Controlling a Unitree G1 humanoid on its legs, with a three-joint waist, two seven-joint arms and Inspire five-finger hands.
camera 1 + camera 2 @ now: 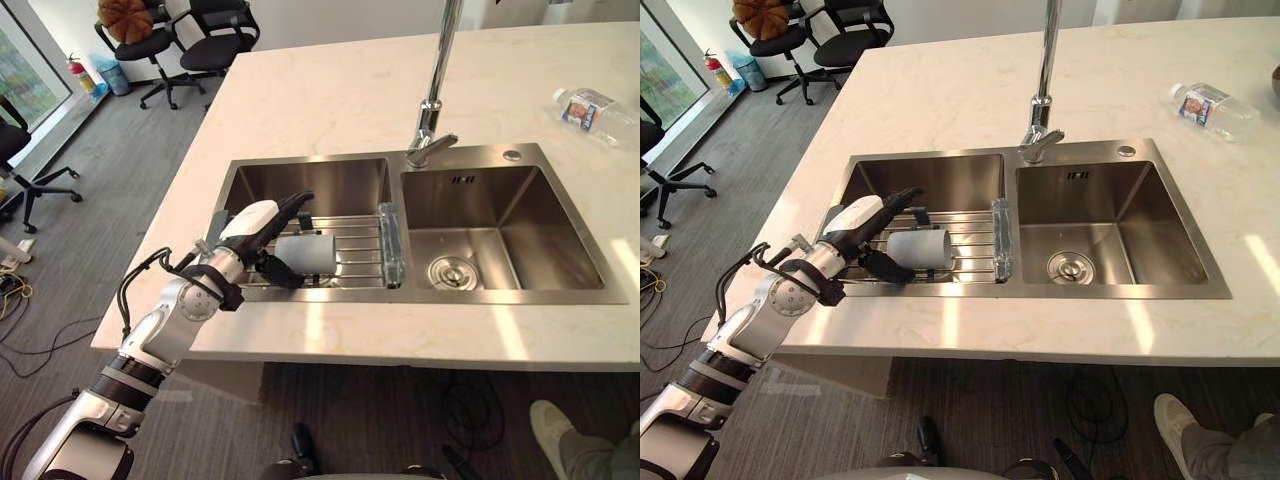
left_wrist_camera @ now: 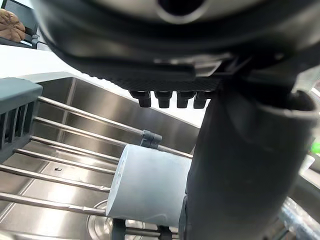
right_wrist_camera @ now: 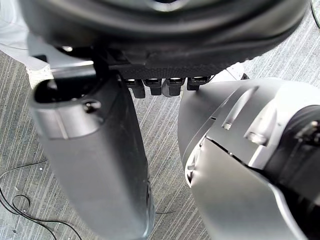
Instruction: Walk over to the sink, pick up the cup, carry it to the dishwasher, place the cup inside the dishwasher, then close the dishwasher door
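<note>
Pick-up step, right at the sink. The left hand (image 1: 262, 228) was reaching in over the near left corner of the sink (image 1: 470, 296), down to the cup (image 1: 308, 252). The cup lay on its side on the wire rack (image 1: 355, 250) across the left basin, close to the sink's front edge. The hand was spread, not clamped: its fingers (image 1: 292, 205) were stretched out above the cup and the thumb (image 2: 240, 170) sat low on the near side, right beside the cup's wall. Whether it was touching, I could not tell. So the cup was bracketed but not gripped.

The right hand (image 3: 100, 160) hung over the floor, fingers loose, holding nothing.

The next move, as I judged it, called for closing fingers and thumb round the cup's body. A round cup on bars could roll away if nudged. After that come a clean lift clear of the rack and the walk to the dishwasher.
</note>
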